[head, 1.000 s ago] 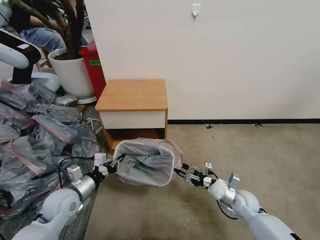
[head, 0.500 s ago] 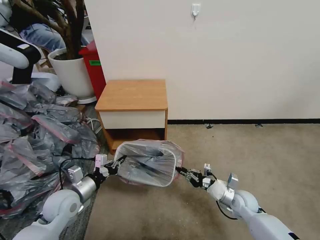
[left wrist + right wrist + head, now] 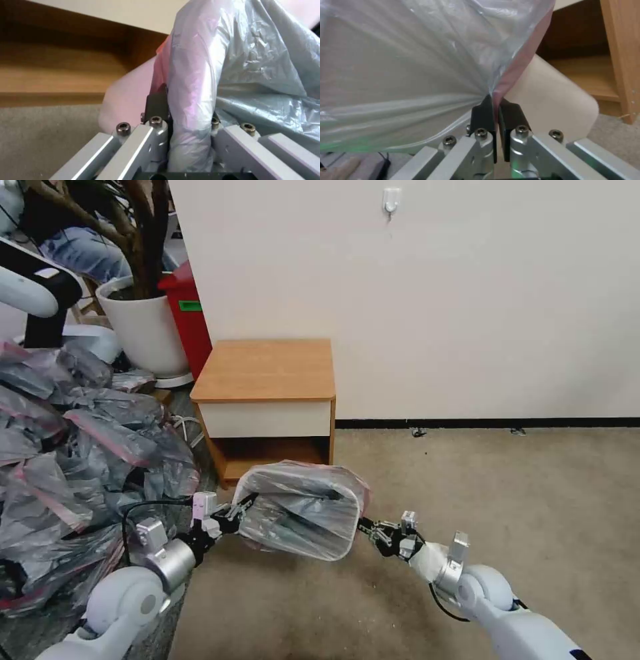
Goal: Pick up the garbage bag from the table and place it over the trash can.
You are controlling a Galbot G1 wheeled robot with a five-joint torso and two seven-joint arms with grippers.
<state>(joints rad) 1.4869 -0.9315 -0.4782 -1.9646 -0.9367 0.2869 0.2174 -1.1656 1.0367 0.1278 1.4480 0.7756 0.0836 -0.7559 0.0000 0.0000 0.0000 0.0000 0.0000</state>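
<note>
The garbage bag, grey with a pink-red rim band, is stretched over the mouth of the cream trash can, which leans with its opening toward me on the carpet in front of the table. At the can's left side, my left gripper is shut on a fold of the bag. The left wrist view shows that fold pinched in the left gripper beside the can wall. My right gripper is shut on the rim band at the can's right side. In the right wrist view its fingertips clamp the pink edge next to the can.
A big heap of grey bags fills the floor on the left. A white plant pot and a red bin stand behind it by the wall. Open carpet lies to the right.
The bagged can has tipped further toward me and slid slightly nearer. Both grippers came back with it, the left still holding the bag's rim and the right now closed on it too.
</note>
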